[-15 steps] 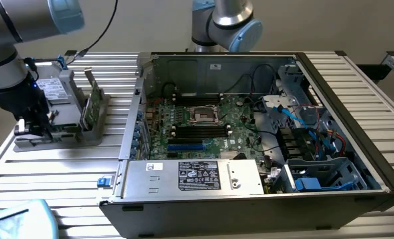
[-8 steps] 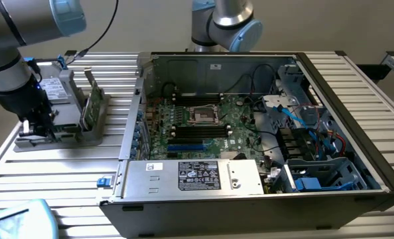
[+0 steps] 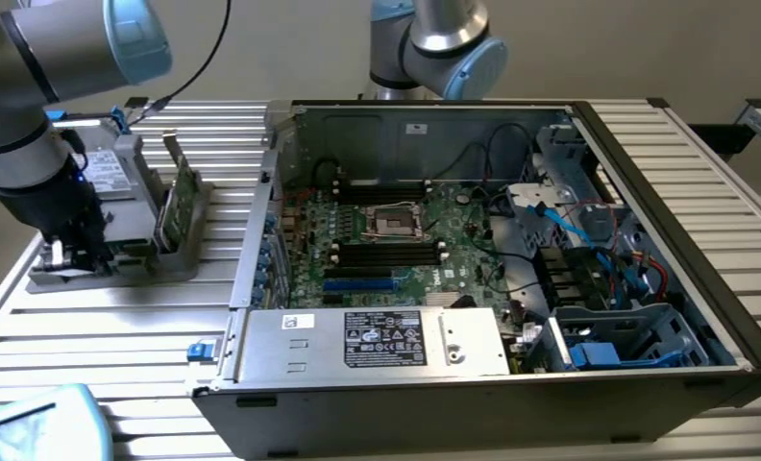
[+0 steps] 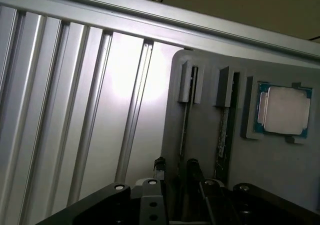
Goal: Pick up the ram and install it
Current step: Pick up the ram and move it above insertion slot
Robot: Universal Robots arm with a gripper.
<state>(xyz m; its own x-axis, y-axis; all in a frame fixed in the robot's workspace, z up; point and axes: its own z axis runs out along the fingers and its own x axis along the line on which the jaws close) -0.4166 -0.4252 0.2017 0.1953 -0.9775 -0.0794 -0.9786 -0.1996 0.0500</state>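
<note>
The gripper hung low over the grey holder, and its fingers were spread apart. The ram stood on its edge in a slot of the holder. It ran in line with the gap between the fingers and was not pinched.

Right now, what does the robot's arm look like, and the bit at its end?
The arm is thick silver-grey tubes with light blue round caps at the joints, turning black near the end. A thin black cable runs to it. The gripper is black metal with small screws and two narrow dark fingers.
</note>
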